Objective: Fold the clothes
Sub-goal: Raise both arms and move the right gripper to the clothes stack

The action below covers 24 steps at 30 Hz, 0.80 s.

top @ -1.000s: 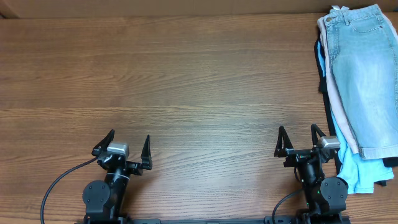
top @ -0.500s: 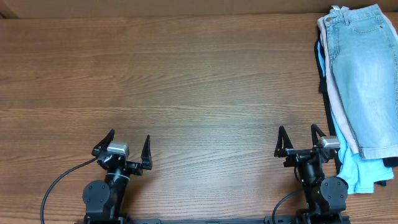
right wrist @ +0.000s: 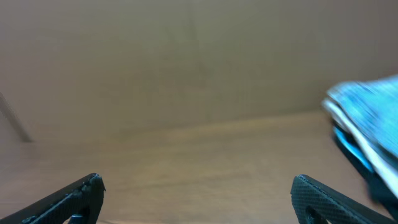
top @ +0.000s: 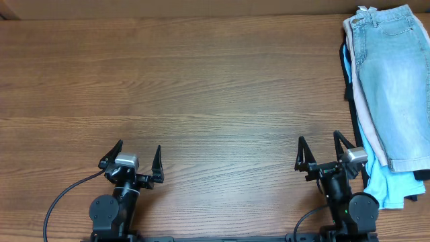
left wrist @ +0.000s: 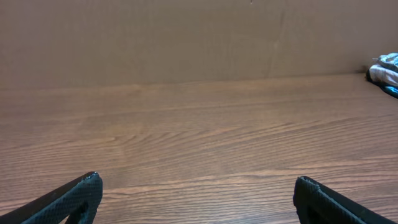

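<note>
The faded light-blue denim jeans [top: 396, 81] lie on top of a pile of clothes at the table's far right edge, waistband toward the back. The pile shows as a blurred blue shape in the right wrist view [right wrist: 370, 124] and as a small bit at the far right of the left wrist view [left wrist: 385, 71]. My left gripper [top: 132, 156] is open and empty near the front left; its fingertips frame bare wood [left wrist: 198, 186]. My right gripper [top: 318, 149] is open and empty near the front right, just left of the pile [right wrist: 198, 186].
Under the jeans lie beige trousers [top: 366, 128], a bright sky-blue garment [top: 386, 185] and something dark [top: 348, 67]. The wooden table [top: 201, 87] stretches between the arms and a cardboard wall at the back [left wrist: 186, 37]. A black cable [top: 67, 195] trails from the left arm's wrist.
The right gripper has shifted slightly to the left and its wrist view is blurred by motion. The left arm and the clothes have not moved.
</note>
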{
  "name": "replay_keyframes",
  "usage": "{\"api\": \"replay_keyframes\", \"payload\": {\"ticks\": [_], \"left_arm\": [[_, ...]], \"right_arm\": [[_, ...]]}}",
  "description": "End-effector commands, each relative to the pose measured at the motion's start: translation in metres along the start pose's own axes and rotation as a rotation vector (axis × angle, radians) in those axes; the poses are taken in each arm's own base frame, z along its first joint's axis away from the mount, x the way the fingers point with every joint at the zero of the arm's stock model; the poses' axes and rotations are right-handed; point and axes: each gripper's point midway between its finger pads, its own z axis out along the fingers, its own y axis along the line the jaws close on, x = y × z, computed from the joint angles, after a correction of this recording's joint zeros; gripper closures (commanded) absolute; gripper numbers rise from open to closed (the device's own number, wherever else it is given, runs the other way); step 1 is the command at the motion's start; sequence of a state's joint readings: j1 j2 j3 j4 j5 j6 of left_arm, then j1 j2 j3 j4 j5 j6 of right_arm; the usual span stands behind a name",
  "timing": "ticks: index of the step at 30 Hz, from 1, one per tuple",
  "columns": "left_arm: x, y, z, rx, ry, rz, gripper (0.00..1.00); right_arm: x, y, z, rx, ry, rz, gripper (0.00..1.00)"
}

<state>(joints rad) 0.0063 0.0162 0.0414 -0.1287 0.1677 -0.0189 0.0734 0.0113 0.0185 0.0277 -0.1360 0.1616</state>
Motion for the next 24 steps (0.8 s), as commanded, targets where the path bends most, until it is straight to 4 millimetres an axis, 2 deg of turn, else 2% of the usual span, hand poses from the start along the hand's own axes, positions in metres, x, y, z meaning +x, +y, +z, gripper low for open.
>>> {"api": "replay_keyframes", "payload": {"ticks": [1,4,7,16,20,24], "left_arm": [[0.002,0.001,0.001,-0.005,-0.002,0.004,0.00],[-0.008,-0.006,0.001,0.031,-0.036,0.011,0.01],[-0.031,-0.010,-0.003,0.049,-0.107,0.025,0.00],[-0.114,-0.019,-0.031,0.067,-0.232,0.093,0.00],[-0.137,-0.019,-0.033,0.062,-0.177,0.085,0.00],[-0.155,-0.018,-0.022,0.064,-0.058,0.062,0.00]], "right_arm": [[-0.007,0.019,-0.001,-0.108,-0.024,0.072,0.00],[-0.018,0.023,-0.003,-0.120,-0.037,0.091,0.00],[-0.038,0.029,-0.007,-0.127,-0.058,0.081,0.00],[-0.126,0.053,-0.027,-0.150,-0.131,0.065,0.00],[-0.154,0.063,-0.023,-0.160,-0.079,0.073,0.00],[-0.173,0.065,-0.007,-0.132,0.026,0.093,0.00]]}}
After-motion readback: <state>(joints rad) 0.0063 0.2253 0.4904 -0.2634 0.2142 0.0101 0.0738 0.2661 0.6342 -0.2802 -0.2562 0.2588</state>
